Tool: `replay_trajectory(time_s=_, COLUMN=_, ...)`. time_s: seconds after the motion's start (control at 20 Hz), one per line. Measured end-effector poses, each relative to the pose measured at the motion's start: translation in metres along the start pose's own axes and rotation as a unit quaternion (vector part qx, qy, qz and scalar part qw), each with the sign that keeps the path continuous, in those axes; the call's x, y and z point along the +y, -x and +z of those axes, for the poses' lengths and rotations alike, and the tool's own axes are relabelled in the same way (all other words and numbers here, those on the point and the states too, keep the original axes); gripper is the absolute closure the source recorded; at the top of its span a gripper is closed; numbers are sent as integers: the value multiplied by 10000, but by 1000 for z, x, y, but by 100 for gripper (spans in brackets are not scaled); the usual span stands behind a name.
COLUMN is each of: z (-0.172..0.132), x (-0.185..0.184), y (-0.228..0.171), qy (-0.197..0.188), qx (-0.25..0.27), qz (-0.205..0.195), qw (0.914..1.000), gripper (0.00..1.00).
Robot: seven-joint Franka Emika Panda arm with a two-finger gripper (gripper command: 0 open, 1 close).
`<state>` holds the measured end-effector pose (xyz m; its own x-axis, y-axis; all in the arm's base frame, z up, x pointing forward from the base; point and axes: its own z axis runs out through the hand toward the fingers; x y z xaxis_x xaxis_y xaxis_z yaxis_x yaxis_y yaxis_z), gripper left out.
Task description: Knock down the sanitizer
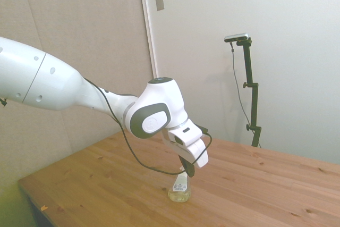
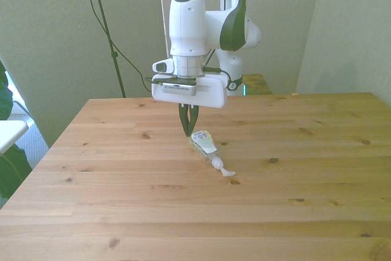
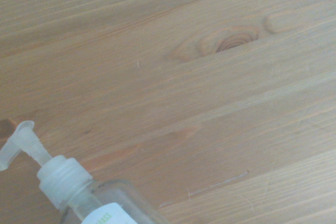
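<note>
This looks like a robotics lab set up in a plain indoor room. A white robot arm [image 1: 79, 91] reaches over a bare pine worktop [image 2: 122, 206] of jointed planks. The walls [image 1: 276, 19] are blank and pale, with a white door frame [image 1: 149, 30] and a small wall plate [image 1: 159, 0]. Green houseplant leaves [image 2: 9, 151] show at the front view's left edge.
</note>
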<state>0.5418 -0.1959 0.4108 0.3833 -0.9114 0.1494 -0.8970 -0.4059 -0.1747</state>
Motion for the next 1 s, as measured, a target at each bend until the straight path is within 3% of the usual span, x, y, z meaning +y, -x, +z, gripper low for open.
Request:
replay_trajectory(time_s=0.3, z=-3, x=4, y=7, qy=11, qx=-40, qz=-65, qw=10000, gripper=0)
replay_trajectory(time_s=1.0, z=-42, x=28, y=71, qy=-54, qx=-262, qz=-486, qw=9985, gripper=0)
